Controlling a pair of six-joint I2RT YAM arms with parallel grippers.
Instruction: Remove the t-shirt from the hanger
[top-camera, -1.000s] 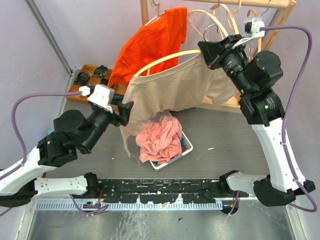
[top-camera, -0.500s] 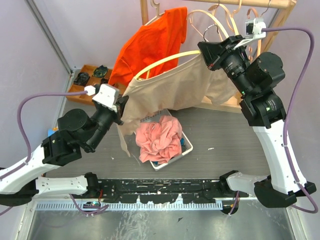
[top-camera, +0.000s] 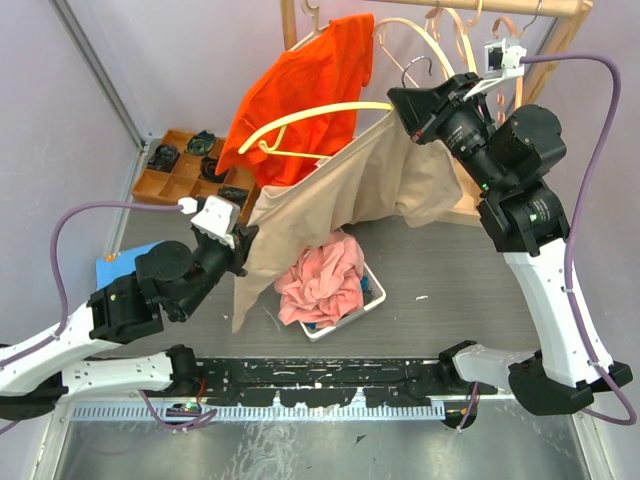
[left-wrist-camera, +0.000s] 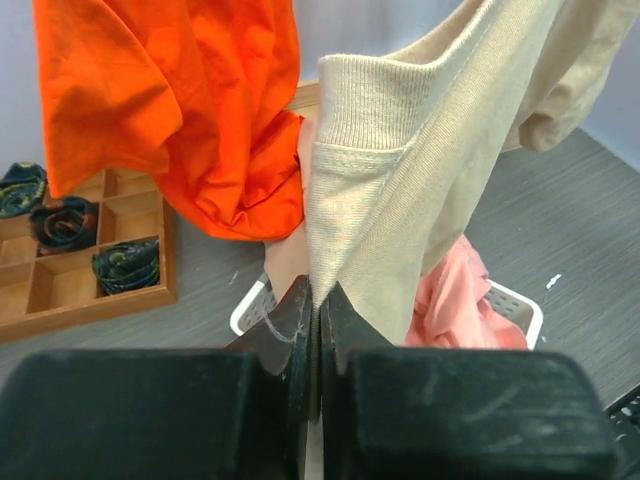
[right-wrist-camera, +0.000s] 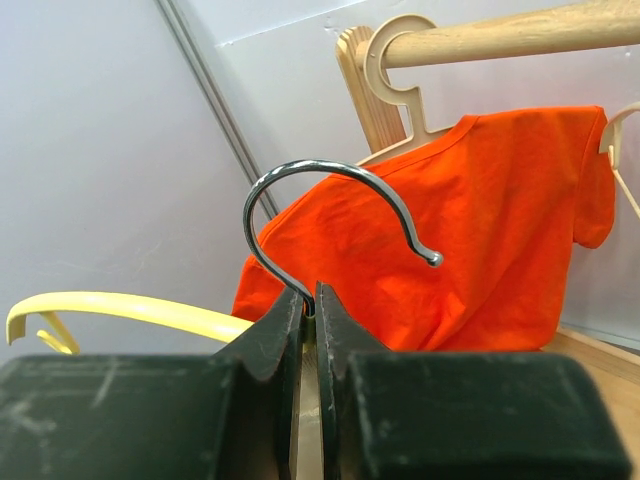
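left gripper pinches ribbed beige t-shirt
right gripper clamps chrome hook of yellow hanger (grip plain only at wrist)

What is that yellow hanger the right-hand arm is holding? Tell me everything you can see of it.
The yellow hanger looks like smooth, pale plastic, curved, with a silver metal hook on top. The right gripper is shut on the hook's base, and the hook hangs on nothing. One arm of the hanger sticks out bare to the left, across the orange shirt. The other is hidden inside the beige t-shirt, which drapes from it.
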